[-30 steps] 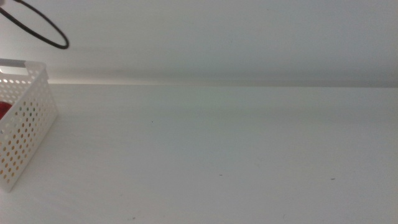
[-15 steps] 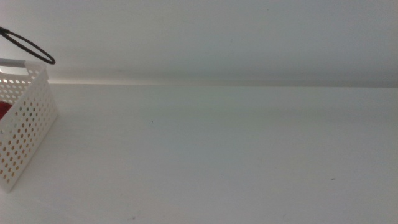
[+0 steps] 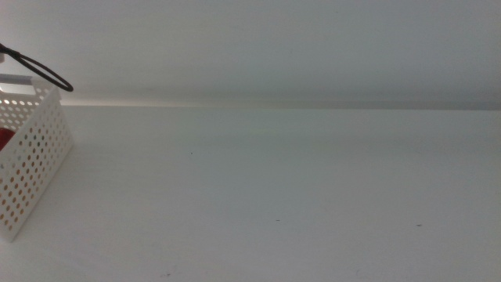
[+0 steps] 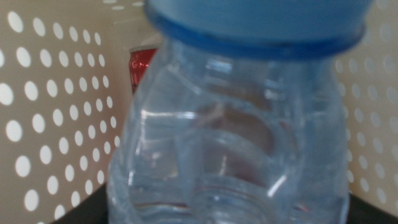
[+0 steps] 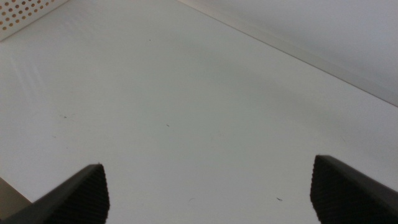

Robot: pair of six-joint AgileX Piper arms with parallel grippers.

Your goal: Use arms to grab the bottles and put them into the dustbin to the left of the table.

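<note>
Step in hand: releasing the water bottle [image 4: 230, 143] into the dustbin [image 3: 31, 157], as I judge it.
My left claw: out of the middle view except its cable [image 3: 43, 72] above the bin; its jaws barely show in my wrist view, so I cannot tell if they grip or have let go.
Bottle: fills my left wrist view, blue cap [image 4: 255, 22] toward the camera, perforated bin walls on both sides.
Red can [image 4: 142, 62]: already inside, behind the bottle.
My right claw [image 5: 208, 190]: jaws spread wide, empty, waiting over the bare desk [image 3: 274, 196].
Doing it well: part the jaws fully while low between the walls, then lift straight up clear of the rim.
</note>
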